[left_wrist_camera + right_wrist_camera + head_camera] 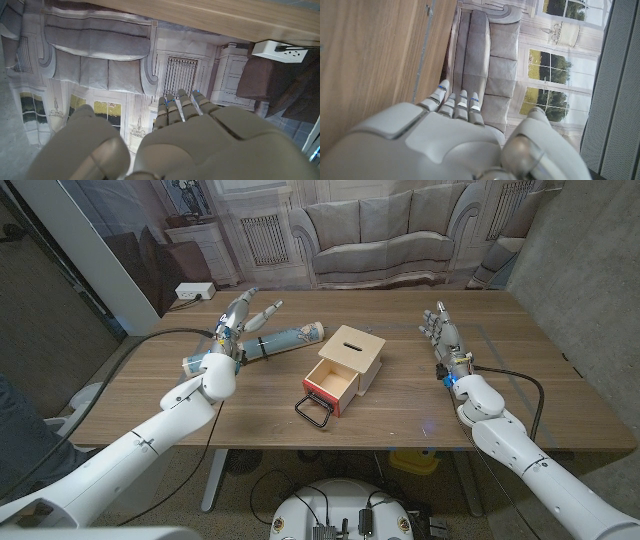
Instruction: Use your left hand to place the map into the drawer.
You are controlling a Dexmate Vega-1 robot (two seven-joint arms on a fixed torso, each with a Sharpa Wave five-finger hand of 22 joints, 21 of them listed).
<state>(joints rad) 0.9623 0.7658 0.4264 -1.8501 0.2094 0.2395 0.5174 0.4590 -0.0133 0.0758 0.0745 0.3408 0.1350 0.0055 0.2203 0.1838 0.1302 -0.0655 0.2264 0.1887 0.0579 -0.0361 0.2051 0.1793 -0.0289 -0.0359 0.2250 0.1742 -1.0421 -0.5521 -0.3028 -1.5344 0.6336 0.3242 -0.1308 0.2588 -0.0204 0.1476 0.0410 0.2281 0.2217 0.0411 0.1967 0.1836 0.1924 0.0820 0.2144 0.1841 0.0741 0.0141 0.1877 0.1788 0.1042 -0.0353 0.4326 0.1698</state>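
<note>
Rolled map [283, 339] lying on the wooden table [400, 415], left of centre, tilted with one end toward the far edge and the other toward the left hand. Small wooden drawer box [352, 355] at table centre, slot in its top face, drawer [332, 387] pulled out toward the near edge, red front panel and black wire handle [314, 412] at its front. Map just beside the box on its left, not inside the drawer. Left hand [243, 320] raised at the map's near-left end, fingers spread apart and extended toward the far edge; contact with the map cannot be told from the head view. Left wrist view: fingers [170, 112] straight and extended, nothing between them, table edge and a white power strip [280, 50] beyond. Right hand [441, 332] on the right side of the table, well apart from the box, fingers extended and close together, holding nothing. Right wrist view: fingers [455, 105] straight alongside the table surface, thumb apart. Printed backdrop of a sofa [380, 245] behind the table.
</note>
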